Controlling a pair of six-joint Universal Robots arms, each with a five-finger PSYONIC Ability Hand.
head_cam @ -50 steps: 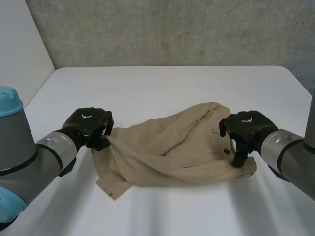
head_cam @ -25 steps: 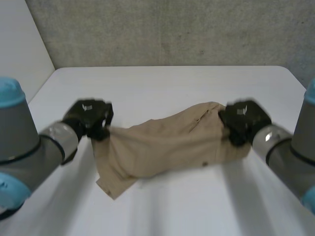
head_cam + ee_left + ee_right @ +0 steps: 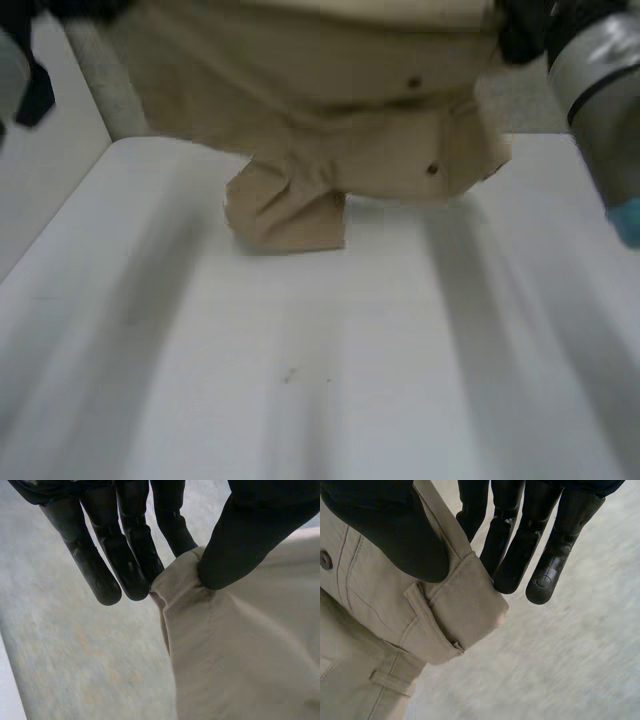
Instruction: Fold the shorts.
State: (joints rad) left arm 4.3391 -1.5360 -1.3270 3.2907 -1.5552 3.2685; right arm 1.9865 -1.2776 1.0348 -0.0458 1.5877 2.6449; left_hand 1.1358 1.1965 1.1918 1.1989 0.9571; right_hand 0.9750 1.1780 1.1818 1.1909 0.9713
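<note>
The beige shorts [image 3: 330,120] hang in the air above the white table [image 3: 300,380], held up by both upper corners, with one leg end drooping lowest and touching or nearly touching the tabletop. In the left wrist view my left hand [image 3: 250,535] pinches a leg-hem corner of the shorts [image 3: 240,655] between thumb and straight fingers [image 3: 125,555]. My right hand [image 3: 385,525] pinches one end of the waistband of the shorts [image 3: 380,630], by a belt loop, the same way. In the head view my right hand [image 3: 522,30] is high up at the cloth's corner.
My right arm [image 3: 600,90] reaches up at the right side. A grey wall [image 3: 120,100] stands behind the table's far edge, and a white wall [image 3: 50,190] runs along the left.
Both arms have risen and lifted the shorts off the table, so they now hang spread between the hands. The right hand closed on the waistband before the lift.
</note>
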